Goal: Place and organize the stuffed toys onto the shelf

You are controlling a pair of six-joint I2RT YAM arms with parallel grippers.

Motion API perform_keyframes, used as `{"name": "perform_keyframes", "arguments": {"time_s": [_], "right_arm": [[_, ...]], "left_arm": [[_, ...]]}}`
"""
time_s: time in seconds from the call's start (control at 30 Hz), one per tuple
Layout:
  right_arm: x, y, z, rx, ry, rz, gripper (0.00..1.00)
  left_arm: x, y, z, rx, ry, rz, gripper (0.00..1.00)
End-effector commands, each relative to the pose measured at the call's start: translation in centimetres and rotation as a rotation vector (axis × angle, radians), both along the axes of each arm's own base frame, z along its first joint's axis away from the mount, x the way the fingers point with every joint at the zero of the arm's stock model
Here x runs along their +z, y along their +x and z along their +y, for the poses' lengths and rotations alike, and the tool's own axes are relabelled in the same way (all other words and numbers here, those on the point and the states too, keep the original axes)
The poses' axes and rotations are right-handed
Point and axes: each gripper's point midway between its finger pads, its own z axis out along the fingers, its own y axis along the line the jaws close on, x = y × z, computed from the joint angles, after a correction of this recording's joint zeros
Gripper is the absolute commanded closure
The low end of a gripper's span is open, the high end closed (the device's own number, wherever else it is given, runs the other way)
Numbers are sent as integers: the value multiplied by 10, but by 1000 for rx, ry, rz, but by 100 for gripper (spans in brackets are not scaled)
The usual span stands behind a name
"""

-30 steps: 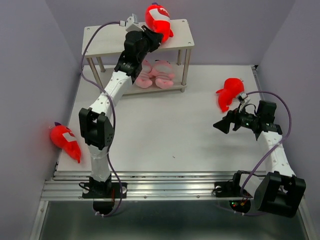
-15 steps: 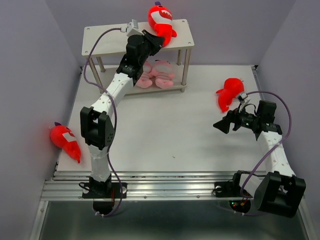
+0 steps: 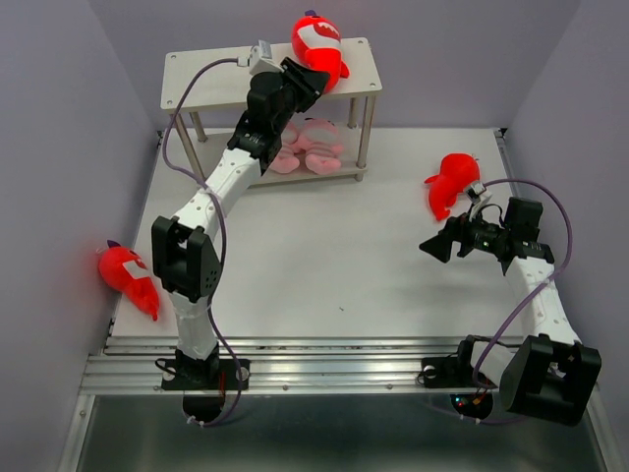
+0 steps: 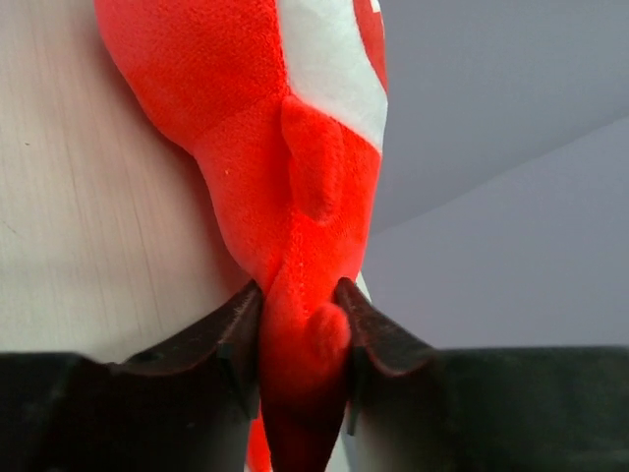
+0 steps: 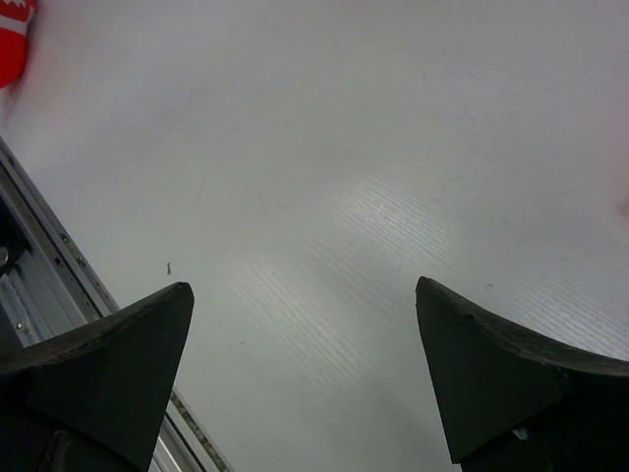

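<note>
The left gripper [image 4: 300,329] pinches the narrow tail of 1 red shark [image 4: 295,147] lying on the top board of the shelf [image 3: 197,77], right end. Soft, light plush, it squashes in the grip, so the tail gives a sure hold. The right gripper [image 3: 439,248] hangs spread wide, empty, above the table [image 3: 324,265]

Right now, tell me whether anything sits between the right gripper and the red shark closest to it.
Nothing visible does. Only bare table lies between the open right gripper and that red shark, though the gripper points away from it.
</note>
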Motion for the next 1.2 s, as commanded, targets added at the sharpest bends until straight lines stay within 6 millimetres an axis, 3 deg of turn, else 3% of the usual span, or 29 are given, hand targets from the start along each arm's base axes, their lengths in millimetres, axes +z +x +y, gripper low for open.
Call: {"name": "perform_keyframes", "arguments": {"time_s": [0.0,0.13,0.23,0.37,0.5,0.73,0.8,0.83,0.9,0.93,0.97,1.0,1.03,1.1,1.13,1.17], "right_arm": [[3,7,-2,5,-27,-50,0],[2,7,-3,1,-32,-48,0],[1,8,-4,-5,-37,-47,0],[0,8,-5,-10,-45,-46,0],[-2,10,-7,-20,-56,-44,0],[-3,10,-10,-35,-77,-54,0],[-3,11,-13,-48,-83,-56,0],[-3,11,-14,-50,-86,-58,0],[-2,11,-15,-55,-93,-61,0],[-2,12,-15,-57,-97,-64,0],[0,13,-18,-69,-99,-69,0],[0,13,-19,-72,-103,-72,0],[0,13,-22,-80,-103,-73,0],[0,14,-21,-80,-97,-64,0],[-4,17,-22,-80,-88,-42,0],[0,21,-23,-83,-87,-43,0]], "left_arm": [[57,-26,10,-2,-49,-121,53],[60,-31,12,-1,-44,-124,36],[63,-37,14,-6,-38,-135,18],[66,-46,16,-20,-23,-153,6],[60,-55,20,-31,4,-147,3],[67,-83,35,-30,71,-181,3],[58,-89,40,-23,108,-169,2],[66,-97,48,-12,127,-193,2],[53,-104,57,7,171,-180,2],[62,-115,67,28,204,-215,2],[60,-120,73,41,230,-219,2],[45,-123,79,56,270,-199,1],[54,-138,89,76,316,-238,1],[34,-147,104,116,386,-221,1],[45,-166,114,130,395,-262,1],[41,-174,120,140,422,-271,1]]}}
